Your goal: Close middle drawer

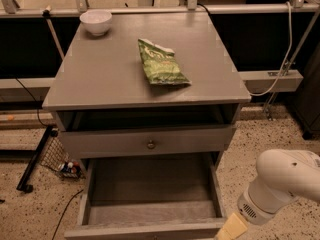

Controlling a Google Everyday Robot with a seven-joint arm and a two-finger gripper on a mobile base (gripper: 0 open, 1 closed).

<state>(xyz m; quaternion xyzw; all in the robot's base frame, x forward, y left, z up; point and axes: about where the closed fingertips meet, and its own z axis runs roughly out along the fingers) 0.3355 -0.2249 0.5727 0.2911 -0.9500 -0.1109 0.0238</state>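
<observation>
we see the middle drawer (150, 194) jutting past the worktop (100, 79) front edge, wide front running left-right; gripper (231, 229) beside its right corner, grip we cannot tell.

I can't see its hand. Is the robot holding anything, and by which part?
Cannot tell: the gripper is mostly cut off at the bottom edge, beside the open middle drawer.

The table (100, 74) is plain matte grey, and the middle drawer (150, 211), at six o'clock, is the same unpatterned grey inside and out. A white bowl (96, 21) sits at eleven o'clock. A green bag (161, 64) with pale print lies near centre. The gripper (231, 229), at five o'clock, is pale yellow below a white arm (282, 184). The floor (280, 134) is beige with dark speckles.
</observation>
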